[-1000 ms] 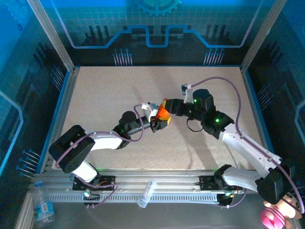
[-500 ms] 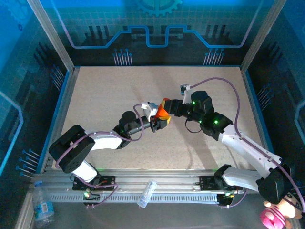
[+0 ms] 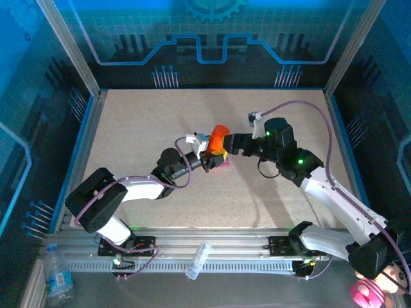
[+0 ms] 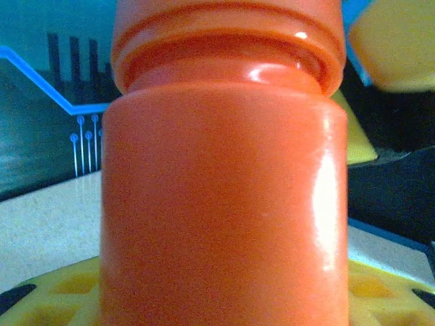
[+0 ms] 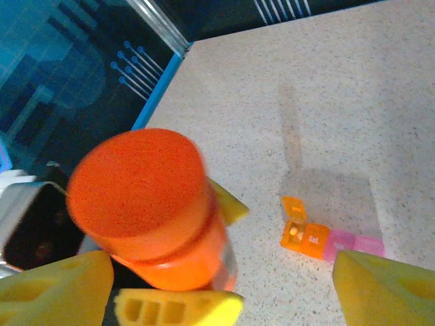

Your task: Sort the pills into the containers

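An orange bottle [image 3: 218, 138] with its cap on stands nearly upright above the table's middle, and my left gripper [image 3: 209, 158] is shut on its body. In the left wrist view the bottle [image 4: 224, 204] sits between my yellow fingers [image 4: 41, 299]. My right gripper [image 3: 230, 145] is open just right of the cap. In its wrist view the right gripper [image 5: 217, 268] has its fingers [image 5: 384, 288] spread wide on either side of the bottle [image 5: 146, 204], touching nothing. The containers [image 5: 316, 238], orange and pink, lie on the table beyond. One orange lid is up with a pill inside. In the top view the containers [image 3: 225, 164] peek out under the grippers.
Blue-edged walls [image 3: 87, 138] ring the speckled table [image 3: 141, 122]. A clear plastic bottle [image 3: 198, 260] lies on the metal rail in front of the arm bases.
My right gripper has opened and come off the bottle's cap. The bottle, tilted between both grippers before, now stands nearly upright in my left gripper.
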`<act>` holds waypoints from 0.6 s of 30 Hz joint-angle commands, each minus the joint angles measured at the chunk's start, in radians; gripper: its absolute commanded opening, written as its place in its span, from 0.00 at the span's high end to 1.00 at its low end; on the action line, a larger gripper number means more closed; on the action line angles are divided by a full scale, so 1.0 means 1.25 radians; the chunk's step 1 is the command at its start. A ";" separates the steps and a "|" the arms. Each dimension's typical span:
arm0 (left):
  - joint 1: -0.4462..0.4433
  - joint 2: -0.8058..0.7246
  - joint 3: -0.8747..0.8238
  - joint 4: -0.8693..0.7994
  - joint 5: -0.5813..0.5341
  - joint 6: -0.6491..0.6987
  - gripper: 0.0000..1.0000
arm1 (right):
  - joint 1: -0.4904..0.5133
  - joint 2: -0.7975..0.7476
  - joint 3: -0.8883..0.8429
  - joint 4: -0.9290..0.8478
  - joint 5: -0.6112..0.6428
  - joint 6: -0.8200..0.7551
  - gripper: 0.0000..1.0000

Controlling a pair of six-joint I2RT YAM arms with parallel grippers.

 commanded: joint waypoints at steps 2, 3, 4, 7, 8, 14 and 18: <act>0.002 0.002 0.030 0.083 -0.004 0.006 1.00 | -0.037 -0.034 0.040 -0.071 -0.055 -0.043 0.09; 0.002 0.003 0.030 0.081 0.003 0.010 1.00 | -0.046 -0.041 0.044 -0.074 -0.061 -0.045 0.09; 0.003 0.002 0.029 0.080 0.012 0.015 1.00 | -0.062 -0.048 0.047 -0.072 -0.076 -0.045 0.09; 0.006 0.005 0.028 0.066 0.057 0.027 1.00 | -0.115 -0.049 0.073 -0.078 -0.147 -0.042 0.09; 0.008 0.008 0.028 0.064 0.080 0.028 1.00 | -0.129 -0.047 0.085 -0.084 -0.173 -0.048 0.10; 0.018 0.011 0.036 0.051 0.187 0.005 1.00 | -0.169 0.027 0.201 -0.184 -0.322 -0.129 0.09; 0.024 0.012 0.047 0.035 0.244 -0.024 1.00 | -0.165 0.086 0.275 -0.262 -0.366 -0.170 0.11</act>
